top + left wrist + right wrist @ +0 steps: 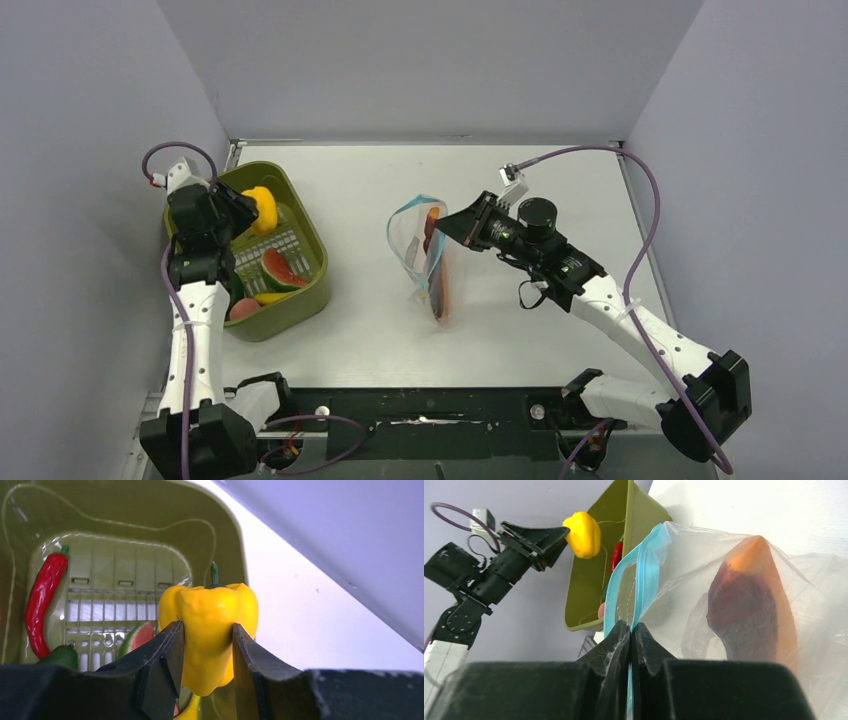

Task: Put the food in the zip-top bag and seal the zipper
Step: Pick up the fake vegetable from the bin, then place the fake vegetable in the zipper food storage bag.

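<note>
The yellow pepper (210,620) hangs over the far half of the olive-green bin (150,510), pinched at its sides between the two fingers of the left gripper (207,632), with its green stem on top in the wrist view. Below it in the bin lie a red chilli (42,600) along one wall, a watermelon slice (140,636), a dark green piece (62,655) and, at the near end, a peach-coloured fruit (244,309). The zip-top bag (418,255) stands near the middle of the table (520,330), to the right of the bin and well apart from it, its mouth gaping open, and an orange and dark red piece (749,605) sits inside. The right gripper (631,630) has its fingers pressed together on the bag's edge at the light-blue zipper (646,575), holding that side up
</note>
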`<state>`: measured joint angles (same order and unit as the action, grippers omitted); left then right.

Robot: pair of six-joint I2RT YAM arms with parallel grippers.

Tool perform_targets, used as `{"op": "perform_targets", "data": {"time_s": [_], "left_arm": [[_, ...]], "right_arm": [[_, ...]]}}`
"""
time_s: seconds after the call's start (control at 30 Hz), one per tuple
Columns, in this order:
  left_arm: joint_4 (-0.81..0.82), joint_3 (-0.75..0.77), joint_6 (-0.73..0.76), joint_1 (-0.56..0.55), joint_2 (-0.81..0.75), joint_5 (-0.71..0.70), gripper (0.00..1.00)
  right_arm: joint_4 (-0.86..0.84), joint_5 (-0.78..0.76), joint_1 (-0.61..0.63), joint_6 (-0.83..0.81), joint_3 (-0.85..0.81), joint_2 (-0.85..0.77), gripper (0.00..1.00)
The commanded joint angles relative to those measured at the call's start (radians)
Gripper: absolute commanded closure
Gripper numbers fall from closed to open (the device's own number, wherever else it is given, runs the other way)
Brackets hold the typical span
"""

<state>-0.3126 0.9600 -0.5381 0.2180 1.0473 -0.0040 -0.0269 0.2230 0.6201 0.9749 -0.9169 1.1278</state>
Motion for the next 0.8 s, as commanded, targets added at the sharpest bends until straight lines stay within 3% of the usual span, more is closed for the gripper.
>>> {"op": "perform_targets", "data": {"time_s": [0.0, 0.53, 0.77], "left_arm": [[0.018, 0.076, -0.001, -0.011, -0.060, 0.067, 1.00], [0.310, 0.035, -0.204, -0.091, -0.086, 0.551, 1.00], [0.504, -0.038, -0.305, -0.213, -0.096, 0.594, 1.00]], "right_arm": [[-0.063, -0.017, 0.017, -0.010, -0.021, 0.007, 1.00], [-0.077, -0.048, 0.038, 0.002, -0.031, 0.039, 1.00], [-0.096, -0.048, 0.044, 0.012, -0.051, 0.084, 1.00]]}}
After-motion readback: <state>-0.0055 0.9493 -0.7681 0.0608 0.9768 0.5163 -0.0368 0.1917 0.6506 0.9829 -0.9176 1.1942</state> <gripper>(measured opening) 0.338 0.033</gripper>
